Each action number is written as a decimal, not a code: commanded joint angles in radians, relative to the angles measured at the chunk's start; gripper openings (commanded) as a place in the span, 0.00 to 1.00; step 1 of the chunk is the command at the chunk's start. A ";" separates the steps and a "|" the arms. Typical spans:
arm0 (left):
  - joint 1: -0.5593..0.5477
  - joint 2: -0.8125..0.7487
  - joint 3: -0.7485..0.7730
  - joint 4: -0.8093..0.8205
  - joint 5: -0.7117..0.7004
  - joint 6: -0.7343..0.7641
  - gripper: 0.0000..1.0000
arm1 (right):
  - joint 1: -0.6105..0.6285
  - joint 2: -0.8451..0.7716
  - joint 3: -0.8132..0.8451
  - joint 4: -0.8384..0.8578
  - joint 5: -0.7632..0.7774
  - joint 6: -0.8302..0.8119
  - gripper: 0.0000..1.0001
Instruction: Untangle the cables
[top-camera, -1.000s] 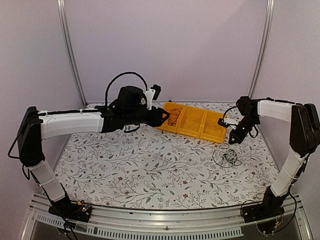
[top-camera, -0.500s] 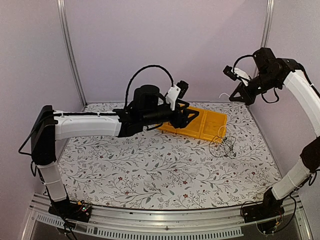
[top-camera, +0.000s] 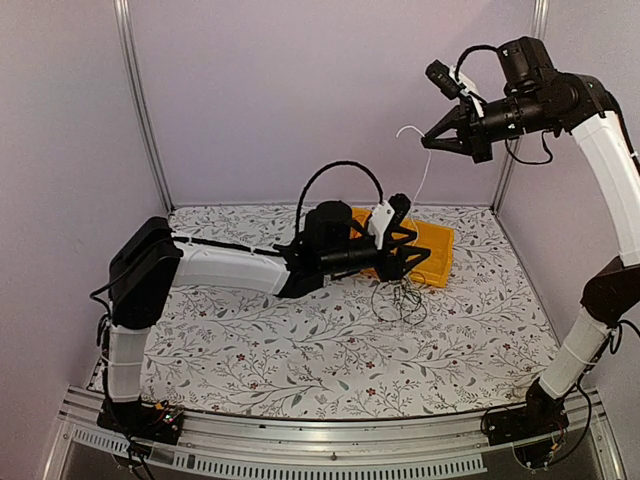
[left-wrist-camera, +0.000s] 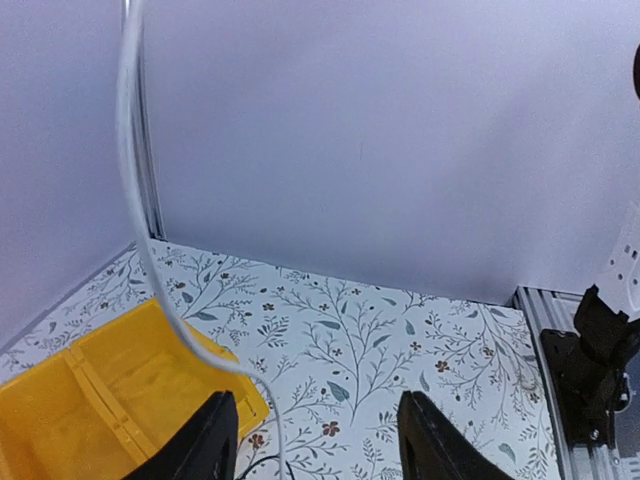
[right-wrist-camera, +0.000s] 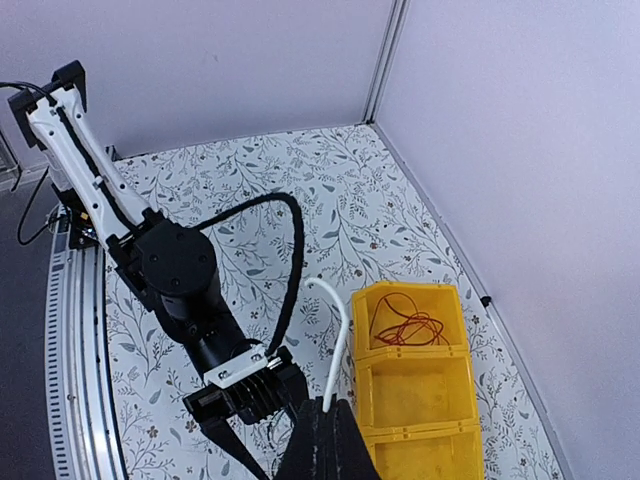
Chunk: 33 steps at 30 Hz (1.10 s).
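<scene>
White cable (right-wrist-camera: 343, 335), red-brown cable (right-wrist-camera: 405, 328), yellow bin (top-camera: 437, 256) — white tablecloth (top-camera: 250, 345) patterned with grey-green leaves.

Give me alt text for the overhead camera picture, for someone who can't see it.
The right gripper, raised high, pinches a thin white cable that hangs down toward a loose tangle of thin cables on the floral table. The left gripper is held well above the table, by a yellow plastic bin and above that tangle.

Yellow divided bin (top-camera: 436, 252) sits on the floral-print table (top-camera: 250, 345) — toward its back edge.
</scene>
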 joint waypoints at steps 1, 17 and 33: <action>0.015 0.049 -0.093 0.126 0.027 -0.078 0.54 | 0.007 -0.029 0.051 0.183 -0.039 0.065 0.00; 0.025 -0.038 -0.435 0.168 -0.061 -0.145 0.43 | 0.006 -0.162 -0.038 0.836 0.247 0.161 0.00; 0.067 -0.243 -0.755 0.064 -0.200 -0.165 0.30 | 0.008 -0.025 0.196 1.158 0.339 0.176 0.00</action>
